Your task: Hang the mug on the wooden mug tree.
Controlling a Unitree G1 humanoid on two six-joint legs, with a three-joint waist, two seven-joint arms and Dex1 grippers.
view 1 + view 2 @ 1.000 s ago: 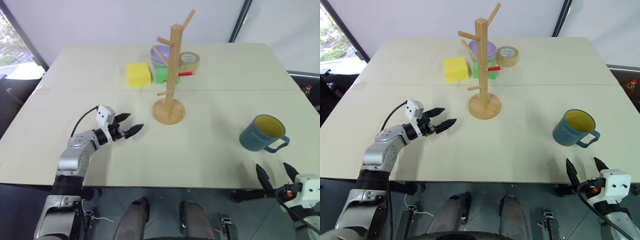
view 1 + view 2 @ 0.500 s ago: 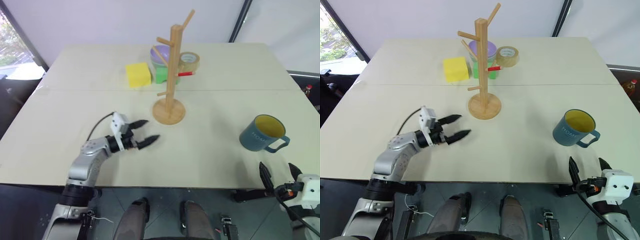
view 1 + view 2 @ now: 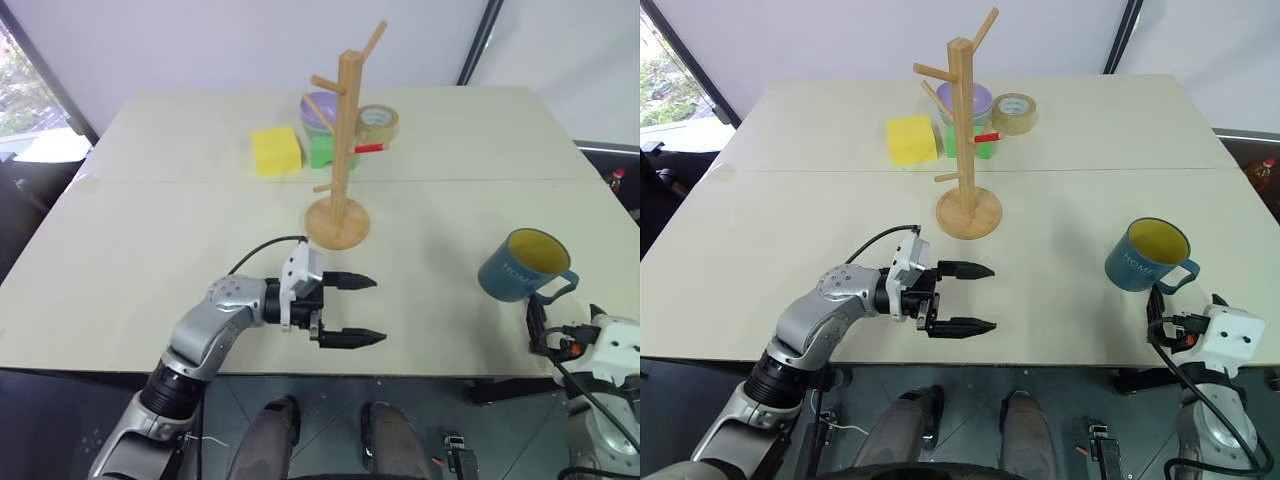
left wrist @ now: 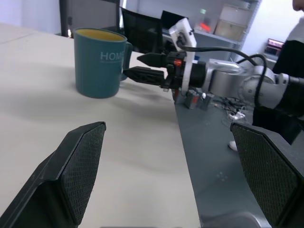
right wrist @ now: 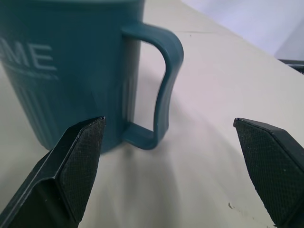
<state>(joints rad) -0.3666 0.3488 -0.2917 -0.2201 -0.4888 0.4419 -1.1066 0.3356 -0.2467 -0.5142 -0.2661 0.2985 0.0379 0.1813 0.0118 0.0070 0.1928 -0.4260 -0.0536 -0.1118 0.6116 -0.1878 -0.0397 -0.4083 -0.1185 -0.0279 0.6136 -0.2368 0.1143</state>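
Note:
The teal-blue mug [image 3: 520,265] with a yellow inside stands upright near the table's right front, its handle [image 5: 164,85] turned toward my right gripper. That right gripper [image 3: 545,325] is open at the table's front edge, just short of the mug, with the handle between the lines of its fingers and untouched. The wooden mug tree [image 3: 340,150] stands mid-table on its round base [image 3: 337,222], pegs bare. My left gripper [image 3: 378,310] is wide open and empty, pointing right, in front of the tree's base. In the left wrist view, the mug [image 4: 97,61] and right gripper [image 4: 135,66] lie ahead.
Behind the tree sit a yellow block [image 3: 276,150], a green block [image 3: 322,150], a purple bowl [image 3: 320,105] and a roll of tan tape [image 3: 378,122]. The table's front edge [image 3: 430,372] runs just below both grippers.
My left arm has swung right and back toward the front edge, its gripper turning to point right. The right gripper has crept forward to the mug's handle.

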